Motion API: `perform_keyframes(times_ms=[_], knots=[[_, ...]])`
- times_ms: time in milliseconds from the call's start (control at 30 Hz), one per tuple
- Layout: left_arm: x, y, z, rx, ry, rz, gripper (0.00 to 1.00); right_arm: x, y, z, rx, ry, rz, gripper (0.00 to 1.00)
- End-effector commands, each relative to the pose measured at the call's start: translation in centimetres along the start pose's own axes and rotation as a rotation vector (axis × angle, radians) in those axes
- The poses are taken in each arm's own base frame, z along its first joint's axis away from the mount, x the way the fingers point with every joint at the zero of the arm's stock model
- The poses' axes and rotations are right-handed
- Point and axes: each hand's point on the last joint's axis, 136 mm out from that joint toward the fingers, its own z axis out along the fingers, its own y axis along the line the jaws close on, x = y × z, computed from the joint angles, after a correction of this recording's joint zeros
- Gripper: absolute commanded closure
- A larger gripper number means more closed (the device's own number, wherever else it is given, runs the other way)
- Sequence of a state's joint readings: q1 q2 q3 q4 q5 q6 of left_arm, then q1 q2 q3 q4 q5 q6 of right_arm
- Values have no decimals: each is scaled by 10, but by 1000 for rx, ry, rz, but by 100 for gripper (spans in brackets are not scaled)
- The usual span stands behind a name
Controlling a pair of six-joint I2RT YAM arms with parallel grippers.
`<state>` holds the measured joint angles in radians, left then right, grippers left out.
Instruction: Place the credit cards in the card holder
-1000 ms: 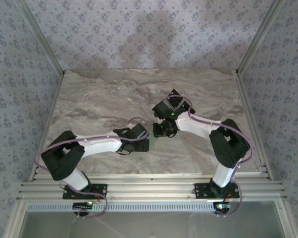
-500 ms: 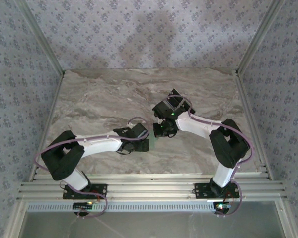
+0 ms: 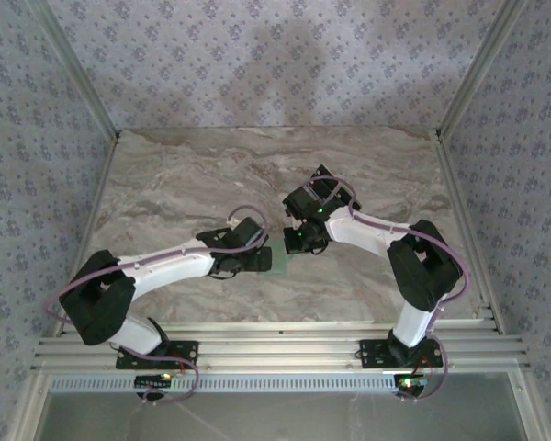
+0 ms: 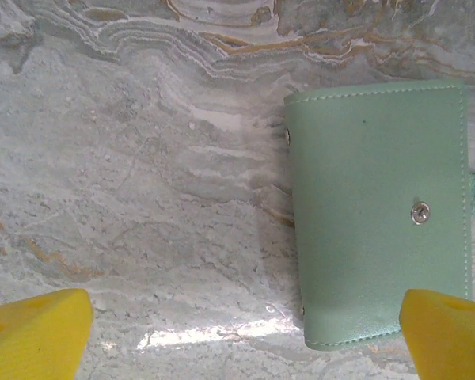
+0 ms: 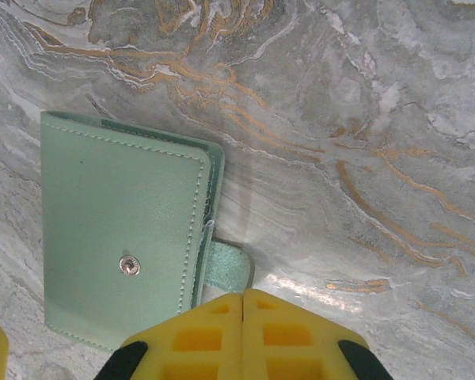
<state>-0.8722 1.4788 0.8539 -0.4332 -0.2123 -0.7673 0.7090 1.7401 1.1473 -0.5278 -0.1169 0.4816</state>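
Note:
The card holder (image 4: 376,214) lies flat and closed on the marble table, pale green with a metal snap (image 4: 419,212) at its middle. My left gripper (image 4: 241,336) is open. Its yellow fingertips (image 4: 36,332) stand wide apart just near of the holder, whose lower right corner is beside the right fingertip. In the right wrist view the card holder (image 5: 123,237) sits left of my right gripper (image 5: 244,305). That gripper is shut, and the holder's green tab (image 5: 228,269) runs in under its fingertips. From above, the card holder (image 3: 281,260) shows between the left gripper (image 3: 262,257) and the right gripper (image 3: 298,243).
The marble table (image 3: 184,184) stretches beyond and between the arms. Metal frame posts (image 3: 464,92) and patterned walls bound it at the sides and back. A railed edge (image 3: 275,344) runs along the near side by the arm bases.
The left arm has stretched out, and its gripper has moved a little farther from its base. The right arm has hardly moved.

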Motion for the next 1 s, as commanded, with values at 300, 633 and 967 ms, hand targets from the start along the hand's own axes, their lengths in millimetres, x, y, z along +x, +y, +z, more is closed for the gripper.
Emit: perform_keyframes(times_ms=[300, 633, 967], knots=[[26, 1, 21, 26, 48, -3, 0, -3, 9, -5, -49, 6, 37, 100], [44, 16, 36, -55, 92, 4, 0, -5, 23, -3, -93, 14, 48, 100], [47, 16, 40, -52, 100, -2, 0, -15, 39, 2, -115, 14, 34, 100]])
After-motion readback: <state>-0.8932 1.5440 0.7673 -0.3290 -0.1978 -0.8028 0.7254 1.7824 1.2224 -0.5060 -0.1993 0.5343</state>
